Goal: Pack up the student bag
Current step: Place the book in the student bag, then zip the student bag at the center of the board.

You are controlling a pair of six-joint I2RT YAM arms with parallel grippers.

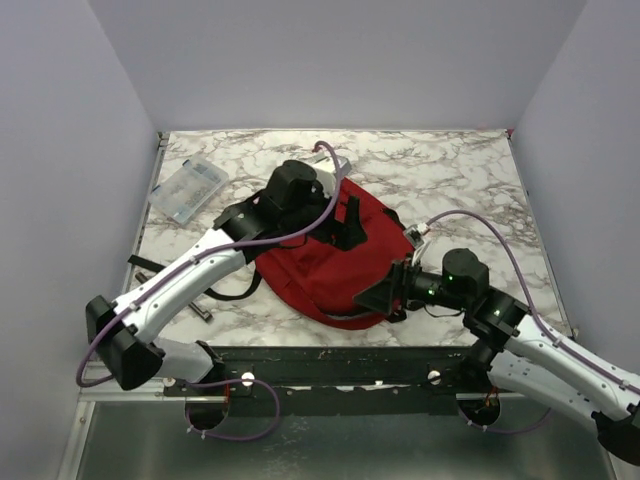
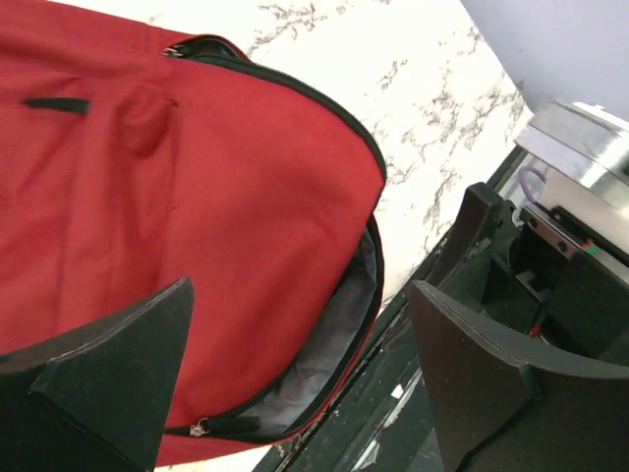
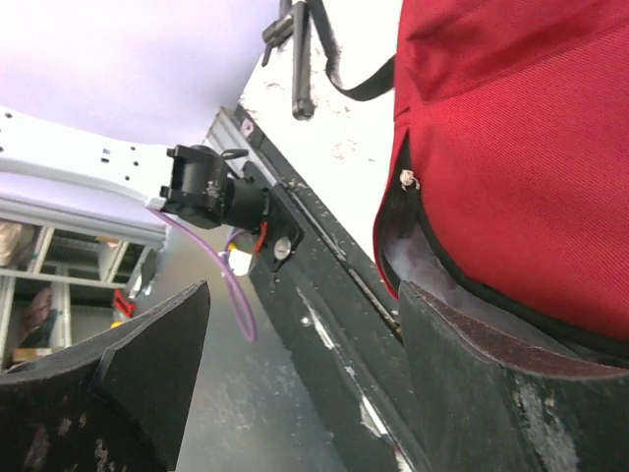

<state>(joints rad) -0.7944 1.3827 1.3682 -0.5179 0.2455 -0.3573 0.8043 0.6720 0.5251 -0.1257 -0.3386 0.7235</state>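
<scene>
The student bag (image 1: pixel 318 268), a dark red backpack, lies flat in the middle of the table with its curved zipper unzipped along the near edge. Grey lining (image 2: pixel 329 339) shows in the gap. My left gripper (image 1: pixel 347 224) hovers over the bag's far side, jaws wide open and empty (image 2: pixel 300 379). My right gripper (image 1: pixel 383 296) is at the bag's near right edge, open (image 3: pixel 305 383). Its fingers (image 3: pixel 491 364) are in the air above the bag, near the opening.
A clear plastic case (image 1: pixel 188 190) lies at the far left of the marble table (image 1: pixel 460 180). The bag's black straps (image 1: pixel 150 266) trail to the left, with a small dark stick-like item (image 1: pixel 200 313) near the front edge. Black mounting rail (image 3: pixel 324 295) runs along the near side.
</scene>
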